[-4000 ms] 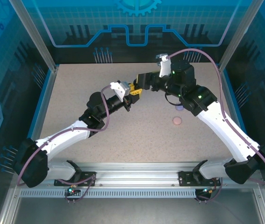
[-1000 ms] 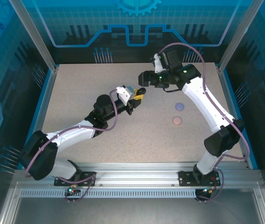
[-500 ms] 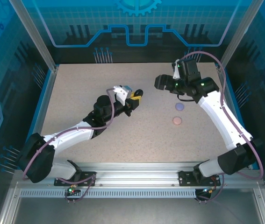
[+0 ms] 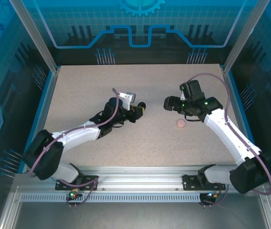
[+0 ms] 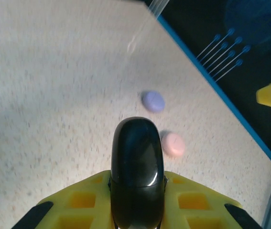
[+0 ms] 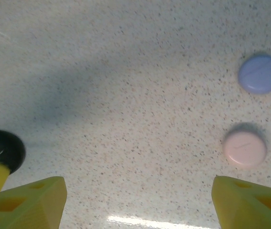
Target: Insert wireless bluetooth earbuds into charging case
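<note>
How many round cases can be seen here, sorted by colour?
black case: 1
pale pink case: 1
lilac case: 1
Total: 3

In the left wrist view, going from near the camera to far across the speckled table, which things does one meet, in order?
glossy black rounded case → pale pink round case → lilac round case
</note>
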Motion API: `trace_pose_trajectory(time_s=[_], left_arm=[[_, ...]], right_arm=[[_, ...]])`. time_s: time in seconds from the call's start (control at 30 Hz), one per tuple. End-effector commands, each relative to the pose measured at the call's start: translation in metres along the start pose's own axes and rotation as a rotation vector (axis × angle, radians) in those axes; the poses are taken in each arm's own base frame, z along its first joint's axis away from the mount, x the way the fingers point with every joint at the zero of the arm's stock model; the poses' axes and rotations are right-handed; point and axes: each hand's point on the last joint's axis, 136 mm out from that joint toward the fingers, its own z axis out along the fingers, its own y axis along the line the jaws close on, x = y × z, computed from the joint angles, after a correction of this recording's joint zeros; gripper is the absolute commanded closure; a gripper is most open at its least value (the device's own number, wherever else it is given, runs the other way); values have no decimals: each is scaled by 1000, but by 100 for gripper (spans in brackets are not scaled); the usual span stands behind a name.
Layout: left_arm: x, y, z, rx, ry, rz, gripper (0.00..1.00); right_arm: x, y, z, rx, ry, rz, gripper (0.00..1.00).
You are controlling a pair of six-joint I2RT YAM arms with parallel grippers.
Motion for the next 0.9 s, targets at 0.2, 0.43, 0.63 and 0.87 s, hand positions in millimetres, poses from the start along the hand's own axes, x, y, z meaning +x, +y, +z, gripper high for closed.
trace_pose_trajectory(time_s=[0.2,0.43,0.63,0.87], left_arm=[[39,12,56,28,234,-242,100],[56,26,91,-11,332,-323,100],[69,41,107,-92,419,-357,100],[77,53,117,-134,467,-371,100]], right_arm=[[-2,-14,2,47,-41,10,19],[-4,-19,0,63,-54,1,19],[-5,-23,-3,71,-66,1,19],[-8,-23,-6,70,-75,-1,19]])
